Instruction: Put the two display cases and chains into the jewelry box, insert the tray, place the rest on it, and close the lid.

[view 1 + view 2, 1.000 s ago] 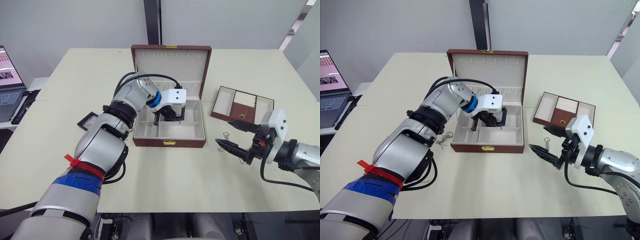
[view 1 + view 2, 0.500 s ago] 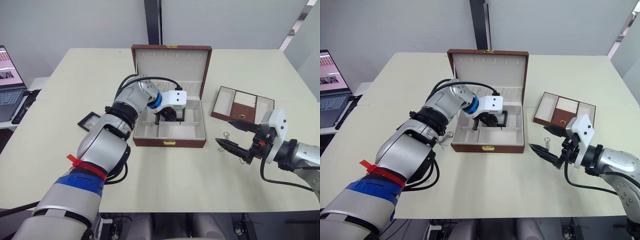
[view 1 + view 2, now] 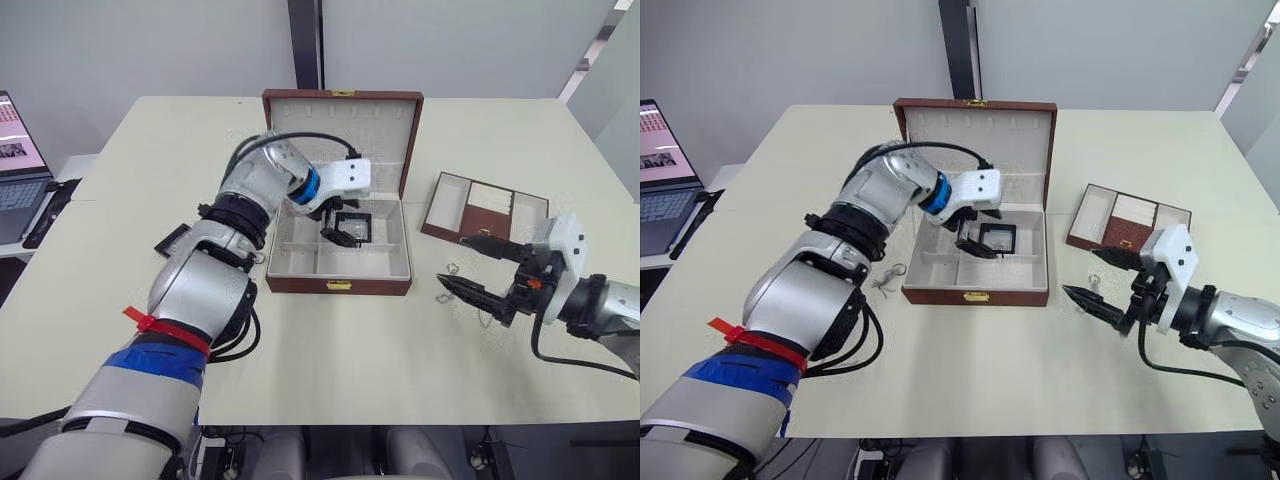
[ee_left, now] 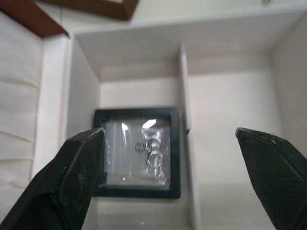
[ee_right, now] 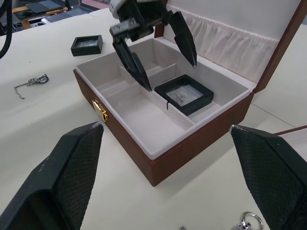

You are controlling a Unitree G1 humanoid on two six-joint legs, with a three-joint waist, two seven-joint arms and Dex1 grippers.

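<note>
Standing open on the cream worktop (image 3: 330,350), head views: jewelry box (image 3: 338,285), lid (image 3: 342,135) upright behind it, cream lining showing. One display case (image 3: 353,226) lies flat in the rear right compartment. Left hand (image 3: 336,228) hangs over the box interior just beside that case, fingers parted, holding nothing. Second display case (image 3: 174,240) lies on the worktop left of the box, partly hidden by the left arm. One chain (image 3: 883,280) lies on the worktop near the box's front left corner. Tray (image 3: 484,209) sits on the worktop right of the box, apart from it. Right hand (image 3: 470,269) hovers in front of the tray, fingers spread wide, empty; a ring clasp (image 3: 1095,281) lies on the worktop beside it. Laptop (image 3: 17,165) at the far left edge.

Left wrist view: the boxed display case (image 4: 138,152) lies flat against a divider, silver jewelry behind its window; both fingers stand wide of it, not touching.

Right wrist view: box with gold clasp (image 5: 100,110) facing the camera; left hand (image 5: 153,43) open above the case inside; second case (image 5: 87,45) and chain (image 5: 31,82) on the worktop beyond.
</note>
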